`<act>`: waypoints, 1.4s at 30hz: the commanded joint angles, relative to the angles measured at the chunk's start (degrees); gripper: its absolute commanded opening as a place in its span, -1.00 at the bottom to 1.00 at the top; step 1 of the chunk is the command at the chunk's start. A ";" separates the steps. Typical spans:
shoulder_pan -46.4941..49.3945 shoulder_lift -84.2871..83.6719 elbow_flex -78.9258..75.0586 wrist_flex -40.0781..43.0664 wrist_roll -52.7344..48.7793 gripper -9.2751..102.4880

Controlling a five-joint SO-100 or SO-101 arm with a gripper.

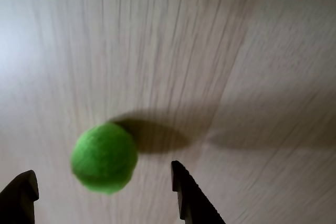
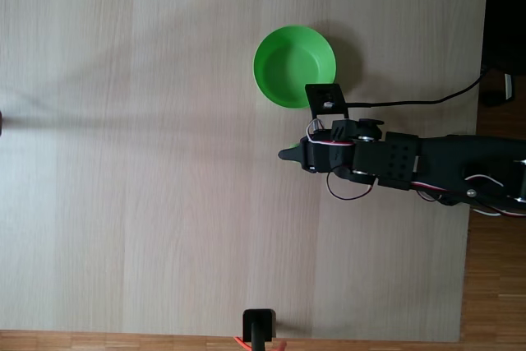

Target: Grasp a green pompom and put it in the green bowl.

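Straddling green pompom [image 1: 104, 158], hand [image 1: 102, 184] wide apart, not touching

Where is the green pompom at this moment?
In the wrist view the pompom lies on the wooden table, lower left, between the two open fingers and nearer the left one.

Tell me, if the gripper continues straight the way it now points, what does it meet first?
Probably the green pompom, lying between the open gripper fingers on the table; depth is unclear.
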 commanded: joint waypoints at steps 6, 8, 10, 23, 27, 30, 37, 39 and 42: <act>0.26 -2.99 -2.29 -0.62 0.53 -0.30; 0.26 -2.99 -2.29 -0.62 0.53 -0.30; 0.26 -3.08 -2.29 -0.62 0.53 -0.30; 0.35 -2.99 -2.29 -0.62 0.53 -0.59; 0.35 -2.99 -2.29 -0.62 0.53 -0.61; 0.35 -2.90 -2.29 -0.62 0.53 -0.62; 0.35 0.35 -1.85 -0.62 0.53 -0.73; 0.35 1.76 -2.20 -0.09 0.53 -0.83; 0.35 3.34 -2.20 0.26 0.26 -0.85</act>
